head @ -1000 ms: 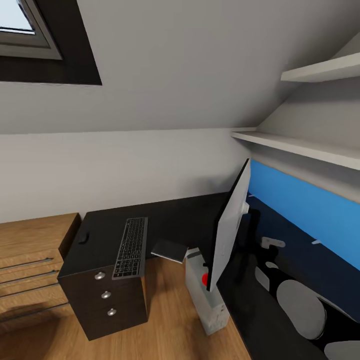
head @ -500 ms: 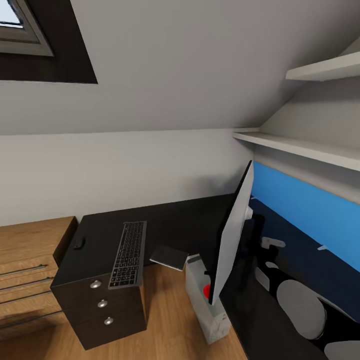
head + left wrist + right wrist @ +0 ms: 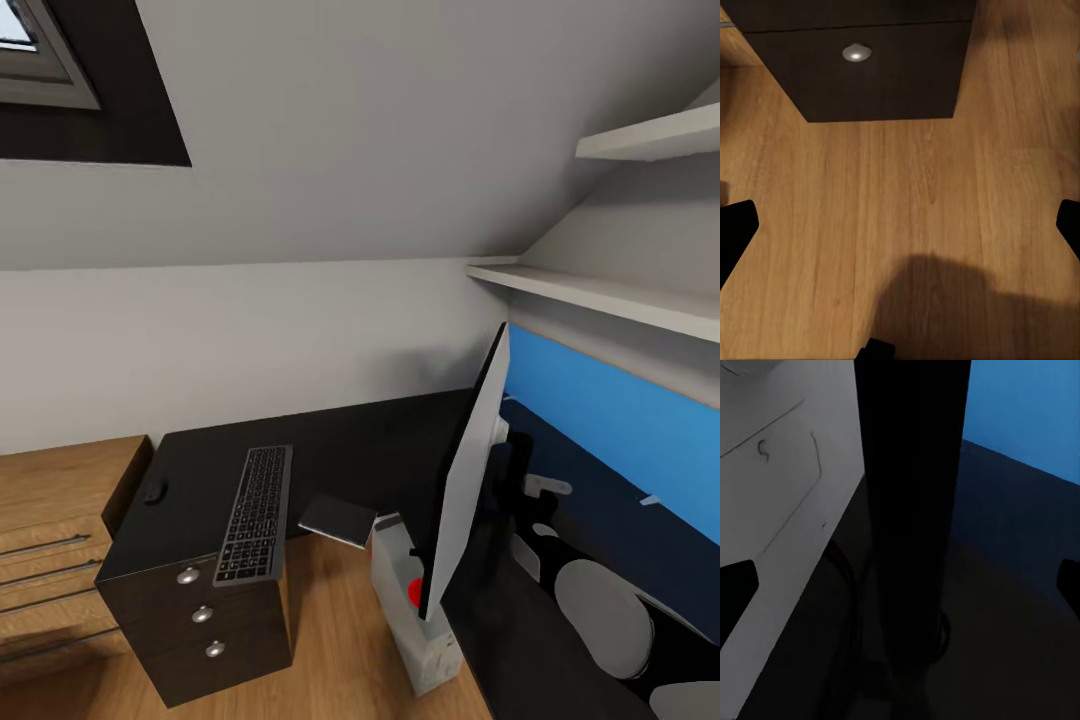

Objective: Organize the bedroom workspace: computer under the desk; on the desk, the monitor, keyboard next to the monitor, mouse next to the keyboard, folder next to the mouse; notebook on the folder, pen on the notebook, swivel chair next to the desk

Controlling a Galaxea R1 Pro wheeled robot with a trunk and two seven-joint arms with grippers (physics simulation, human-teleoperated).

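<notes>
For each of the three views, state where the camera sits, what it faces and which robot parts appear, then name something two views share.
Head view: high, looking down at black desk, grey keyboard, thin white monitor.
Left wrist view: aimed at wooden floor and dark drawer front; black fingertips at edges.
Right wrist view: close behind monitor; fingertips at edges.
Shared: head and left wrist show drawers, floor.
</notes>
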